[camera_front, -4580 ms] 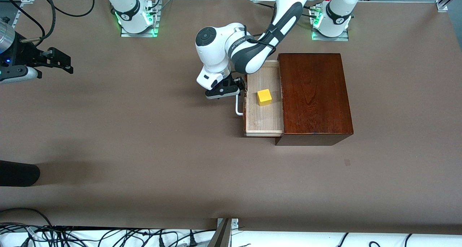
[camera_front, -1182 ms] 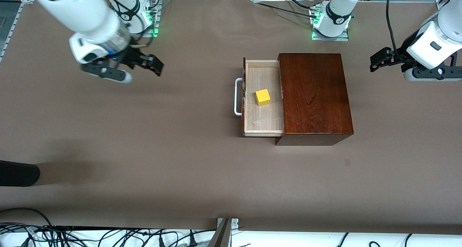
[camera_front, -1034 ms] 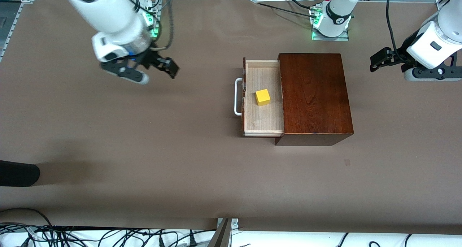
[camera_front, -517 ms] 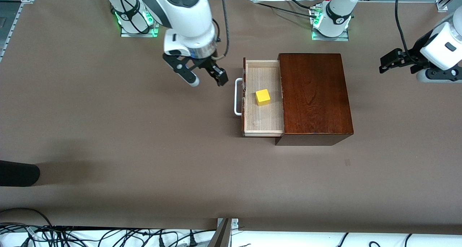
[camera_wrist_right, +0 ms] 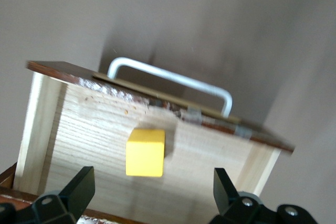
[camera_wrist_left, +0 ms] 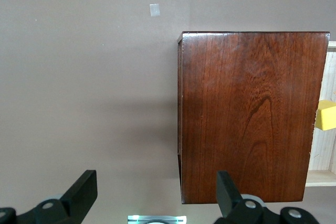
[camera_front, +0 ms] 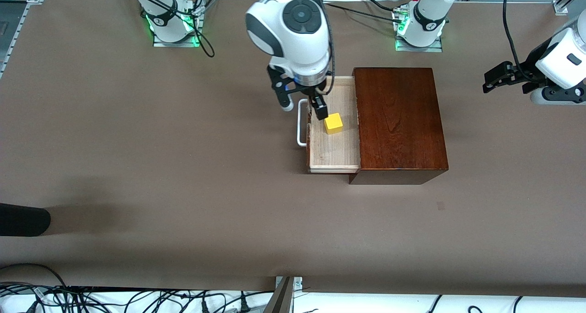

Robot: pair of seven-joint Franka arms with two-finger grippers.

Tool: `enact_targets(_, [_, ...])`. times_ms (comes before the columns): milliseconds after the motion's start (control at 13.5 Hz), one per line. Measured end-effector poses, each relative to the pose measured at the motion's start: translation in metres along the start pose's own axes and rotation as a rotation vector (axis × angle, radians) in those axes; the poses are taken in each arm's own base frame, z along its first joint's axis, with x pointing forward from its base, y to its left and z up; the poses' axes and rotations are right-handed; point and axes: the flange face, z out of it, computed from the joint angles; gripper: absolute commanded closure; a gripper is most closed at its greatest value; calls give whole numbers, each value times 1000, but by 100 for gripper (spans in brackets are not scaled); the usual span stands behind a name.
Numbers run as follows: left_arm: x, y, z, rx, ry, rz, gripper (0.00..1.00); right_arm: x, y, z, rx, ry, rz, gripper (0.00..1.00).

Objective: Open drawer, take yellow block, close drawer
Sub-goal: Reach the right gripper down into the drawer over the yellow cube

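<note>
the drawer (camera_front: 333, 143) stands pulled out of the wooden box (camera_front: 398, 121), its white loop handle (camera_front: 300, 129) facing the right arm's end of the table. the yellow block (camera_front: 334, 123) rests on the drawer's pale floor, apart from every wall. the right gripper (camera_front: 303, 108) hangs over the drawer's front edge with its fingers spread wide; one fingertip is above the handle, the other just beside the block. in the right wrist view the block (camera_wrist_right: 145, 152) lies ahead of the gripper (camera_wrist_right: 152, 195), roughly between the two open fingers (camera_wrist_right: 79, 187) but not yet enclosed by them. the left gripper (camera_front: 496, 77) waits, fingers apart, over bare table past the box at the left arm's end.

handling, as judged: the block looks like a small rigid cube, light, with flat smooth faces, so it should neither deform nor need much force, though smooth paint could slip under a shallow pinch. the best hold is on two opposite vertical faces, pads centred and well down the sides. the gripper must shift a little over the block and descend. the drawer front stands close by, so one finger could catch its edge.
</note>
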Motion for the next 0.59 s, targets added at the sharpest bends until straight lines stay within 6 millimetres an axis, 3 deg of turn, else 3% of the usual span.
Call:
enact_targets(369, [0,1,0,0,0,3,0,-26,4,68,46,45,197,0])
enact_targets(591, [0,1,1,0,-2,4,0,-36,9,82,51,44,219,0])
